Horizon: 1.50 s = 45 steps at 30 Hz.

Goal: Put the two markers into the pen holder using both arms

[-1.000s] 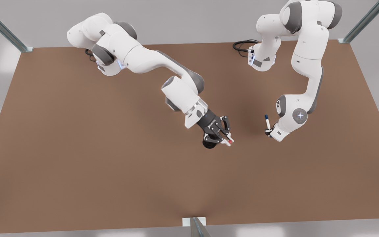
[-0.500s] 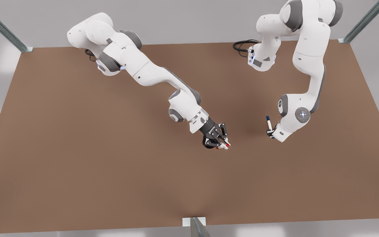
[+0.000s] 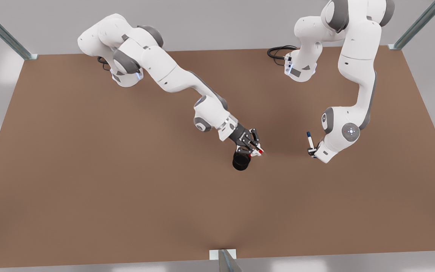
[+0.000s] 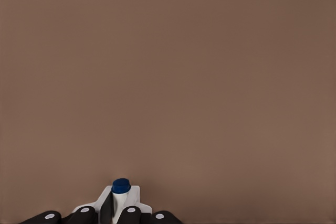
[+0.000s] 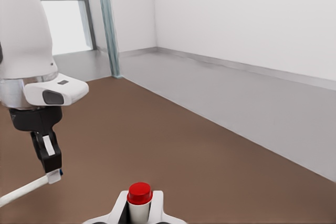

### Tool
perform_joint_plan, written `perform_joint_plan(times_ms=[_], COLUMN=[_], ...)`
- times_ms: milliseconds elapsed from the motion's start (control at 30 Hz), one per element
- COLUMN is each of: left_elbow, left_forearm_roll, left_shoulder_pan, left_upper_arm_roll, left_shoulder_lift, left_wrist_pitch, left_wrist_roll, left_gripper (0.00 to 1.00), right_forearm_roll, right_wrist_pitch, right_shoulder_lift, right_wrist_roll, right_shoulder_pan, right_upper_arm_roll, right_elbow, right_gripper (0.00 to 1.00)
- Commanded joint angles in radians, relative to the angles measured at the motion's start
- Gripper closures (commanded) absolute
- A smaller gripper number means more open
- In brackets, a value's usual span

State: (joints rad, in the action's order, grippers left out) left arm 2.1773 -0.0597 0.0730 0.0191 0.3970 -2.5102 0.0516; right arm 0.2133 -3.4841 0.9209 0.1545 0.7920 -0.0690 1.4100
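Front view: the right gripper (image 3: 254, 149) is clamped on the red marker (image 3: 257, 151), the pen holder (image 3: 241, 161) just beside it. The left gripper (image 3: 311, 151) grips the blue marker (image 3: 309, 139).

Left wrist view: the blue marker (image 4: 121, 194) sits between the fingers (image 4: 85, 214).

Right wrist view: the red marker (image 5: 139, 202) is pinched; the left gripper (image 5: 52, 174) is well apart.

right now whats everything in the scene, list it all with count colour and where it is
red-capped marker: 1, white barrel with red cap, held in the right gripper just beside the pen holder
blue-capped marker: 1, white barrel with dark blue cap, held in the left gripper toward the front view's right
pen holder: 1, black, standing on the table near the middle
table: 1, brown, under everything
cable: 2, black, looped at the far table edge, one by each arm base
right gripper: 1, black, shut on the red-capped marker, next to the pen holder
left gripper: 1, black, shut on the blue-capped marker, apart from the pen holder
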Motion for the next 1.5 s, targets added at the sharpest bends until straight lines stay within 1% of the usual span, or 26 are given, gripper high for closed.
perform_joint_plan(times_ms=[0, 167, 267, 467, 533, 567, 600, 700, 733, 767, 800, 833, 867, 900, 933, 967, 1000, 1033, 1067, 1100, 1133, 1200, 1267, 1333, 1400, 1467], left_elbow=[-0.001, 0.001, 0.001, -0.002, -0.022, -0.073, -0.133, -0.195, -0.197, -0.208, -0.252, -0.295, -0.307, -0.350, -0.398, -0.456, -0.499, -0.521, -0.536, -0.536, -0.534, -0.522, -0.473, -0.410, -0.407, -0.407], left_forearm_roll=[-0.014, -0.014, -0.016, -0.016, -0.014, -0.014, -0.014, -0.016, -0.017, -0.038, -0.064, -0.113, -0.187, -0.307, -0.336, -0.353, -0.356, -0.419, -0.457, -0.457, -0.470, -0.485, -0.523, -0.655, -0.749, -0.790], left_shoulder_pan=[0.001, 0.008, 0.008, 0.008, 0.008, 0.008, 0.008, 0.005, -0.001, 0.001, -0.002, -0.005, -0.004, 0.004, 0.024, 0.036, 0.037, 0.039, 0.051, 0.082, 0.114, 0.160, 0.189, 0.241, 0.292, 0.332], left_upper_arm_roll=[-0.001, -0.004, -0.004, -0.007, -0.008, -0.022, -0.022, -0.031, -0.031, -0.031, -0.030, -0.028, -0.030, -0.030, -0.048, -0.087, -0.136, -0.159, -0.185, -0.205, -0.206, -0.205, -0.211, -0.214, -0.214, -0.214], left_shoulder_lift=[-0.001, 0.000, 0.000, -0.012, -0.046, -0.059, -0.073, -0.110, -0.139, -0.162, -0.179, -0.181, -0.190, -0.179, -0.171, -0.162, -0.148, -0.130, -0.107, -0.106, -0.095, -0.075, -0.075, -0.058, -0.026, 0.005], left_wrist_pitch=[0.018, 0.018, 0.018, 0.019, 0.079, 0.151, 0.217, 0.277, 0.310, 0.352, 0.428, 0.478, 0.481, 0.481, 0.479, 0.479, 0.479, 0.473, 0.426, 0.343, 0.271, 0.139, -0.013, -0.185, -0.265, -0.325], left_wrist_roll=[-0.035, -0.016, -0.015, -0.015, -0.019, -0.019, -0.019, -0.047, -0.084, -0.116, -0.171, -0.243, -0.379, -0.547, -0.624, -0.670, -0.714, -0.774, -0.883, -0.969, -1.032, -1.185, -1.368, -1.535, -1.575, -1.575], left_gripper=[0.79, 0.79, 0.79, 0.79, 0.79, 0.79, 0.79, 0.79, 0.79, 0.79, 0.79, 0.79, 0.79, 0.79, 0.79, 0.79, 0.79, 0.79, 0.79, 0.79, 0.79, 0.79, 0.79, 0.79, 0.79, 0.79], right_forearm_roll=[-0.006, 0.001, 0.003, 0.003, 0.003, 0.003, 0.003, 0.003, 0.002, -0.005, -0.005, -0.047, -0.061, -0.060, -0.061, -0.061, -0.064, -0.127, -0.178, -0.181, -0.184, -0.189, -0.222, -0.242, -0.242, -0.242], right_wrist_pitch=[-0.032, -0.033, -0.033, -0.033, -0.033, -0.033, -0.033, -0.017, 0.101, 0.310, 0.600, 0.976, 1.213, 1.410, 1.560, 1.646, 1.705, 1.714, 1.728, 1.795, 1.794, 1.766, 1.774, 1.786, 1.786, 1.786], right_shoulder_lift=[-0.050, -0.040, -0.048, -0.050, -0.048, -0.048, -0.048, -0.105, -0.169, -0.282, -0.414, -0.519, -0.566, -0.571, -0.573, -0.611, -0.724, -0.764, -0.766, -0.763, -0.761, -0.725, -0.701, -0.700, -0.698, -0.698], right_wrist_roll=[0.027, 0.022, -0.065, -0.085, -0.098, -0.098, -0.098, -0.093, -0.084, -0.001, 0.034, 0.074, 0.088, 0.092, 0.099, 0.085, 0.068, -0.016, -0.125, -0.128, -0.128, -0.128, -0.135, -0.128, -0.128, -0.127], right_shoulder_pan=[-0.002, -0.005, -0.014, -0.011, -0.011, -0.013, -0.019, -0.068, -0.089, -0.150, -0.308, -0.500, -0.600, -0.678, -0.706, -0.798, -0.748, -0.743, -0.741, -0.738, -0.720, -0.712, -0.715, -0.718, -0.709, -0.711], right_upper_arm_roll=[0.000, 0.008, 0.009, 0.011, 0.017, 0.017, 0.015, 0.008, 0.001, -0.014, -0.105, -0.233, -0.255, -0.252, -0.242, -0.239, -0.109, -0.049, 0.029, 0.053, 0.078, 0.071, 0.066, 0.063, 0.057, 0.057], right_elbow=[0.075, 0.090, 0.118, 0.155, 0.182, 0.188, 0.199, 0.221, 0.227, 0.240, 0.250, 0.193, 0.138, 0.035, -0.026, -0.042, 0.058, 0.113, 0.132, 0.155, 0.130, 0.124, 0.047, 0.043, 0.043, 0.044], right_gripper=[0.79, 0.79, 0.79, 0.79, 0.79, 0.24, 0.00, 0.00, 0.00, 0.00, 0.00, 0.00, 0.00, 0.00, 0.00, 0.00, 0.00, 0.00, 0.00, 0.00, 0.00, 0.00, 0.00, 0.00, 0.00, 0.00])
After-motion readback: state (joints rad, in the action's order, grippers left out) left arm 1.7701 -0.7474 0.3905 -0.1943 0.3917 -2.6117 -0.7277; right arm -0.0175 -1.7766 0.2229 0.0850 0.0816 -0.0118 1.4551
